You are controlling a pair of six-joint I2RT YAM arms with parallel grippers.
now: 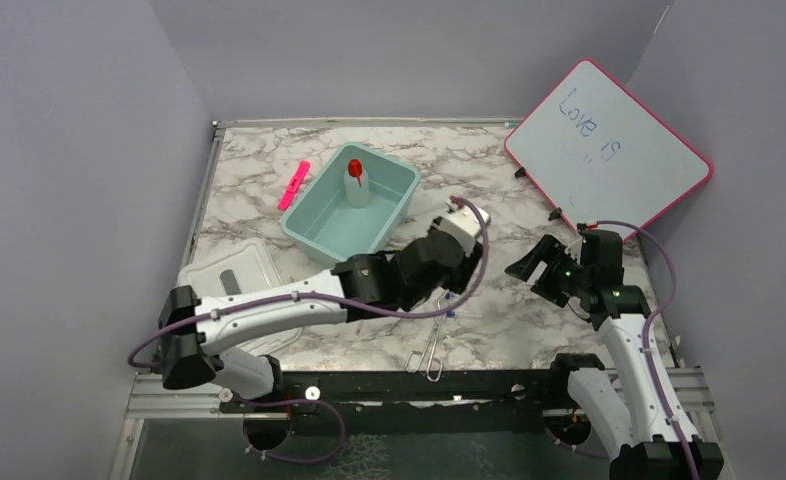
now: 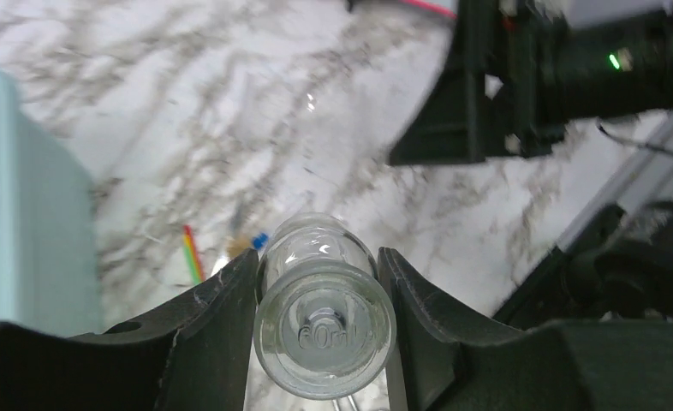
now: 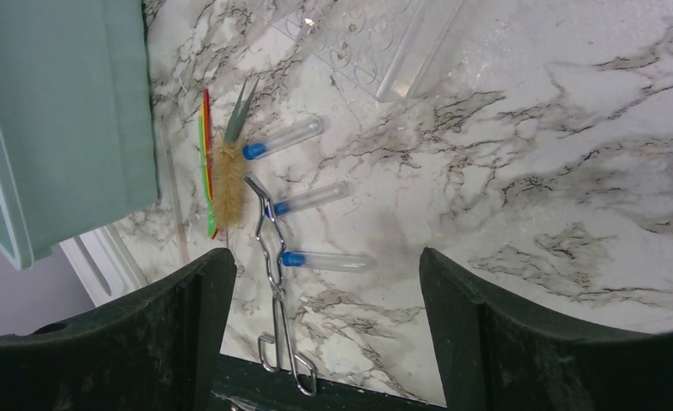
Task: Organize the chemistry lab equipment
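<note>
On marble-patterned table (image 1: 439, 150), lavender walls (image 1: 69, 150) around | left hand (image 2: 320, 265) clamps glass vessel (image 2: 324, 330) | right hand (image 3: 324, 257) spread wide

Tongs (image 1: 431, 358) tips hidden under left arm (image 1: 269, 310); whiteboard (image 1: 609, 150) lower writing too small.

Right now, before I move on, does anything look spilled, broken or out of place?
Nothing looks spilled or broken. Three blue-capped tubes lie loose on their sides at different angles, next to the metal tongs, outside the teal bin. They could roll. The left gripper grips the glass vessel.
</note>
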